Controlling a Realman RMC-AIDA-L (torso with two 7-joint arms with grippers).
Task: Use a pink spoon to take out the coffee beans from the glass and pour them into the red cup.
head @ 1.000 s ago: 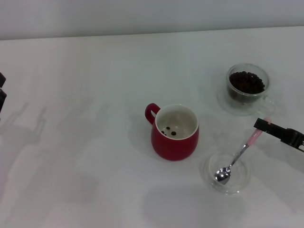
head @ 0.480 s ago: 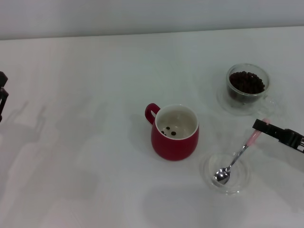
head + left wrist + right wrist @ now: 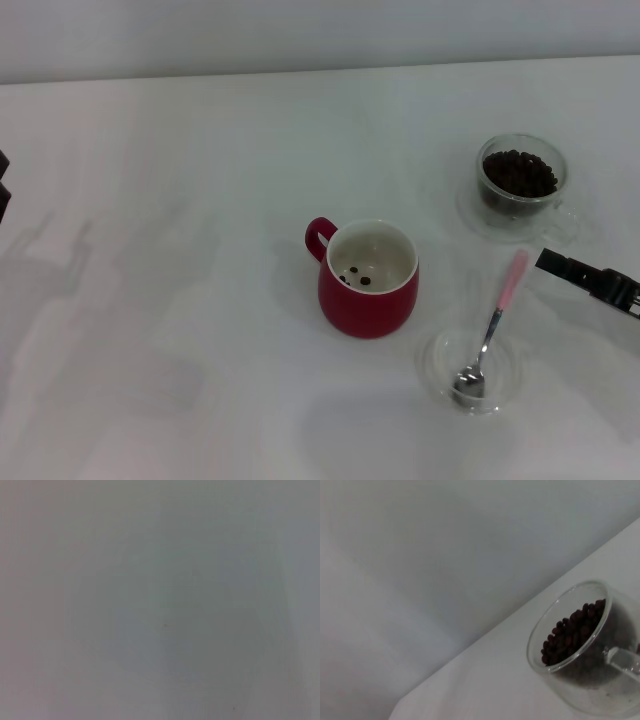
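Released since a second ago: pink spoon [image 3: 492, 332] now rests in dish [image 3: 440, 372], free of my right gripper [image 3: 548, 262], fingers unclear. Three coffee beans [image 3: 354, 277] in red cup [image 3: 368, 278]; glass [image 3: 520, 182] mostly full. Left gripper [image 3: 3, 185] parked.

Right gripper [image 3: 590, 277]: slim black bar-shaped fingers with a pale glint along the top edge; left gripper [image 3: 3, 185]: black blocky sliver, apparently stepped.
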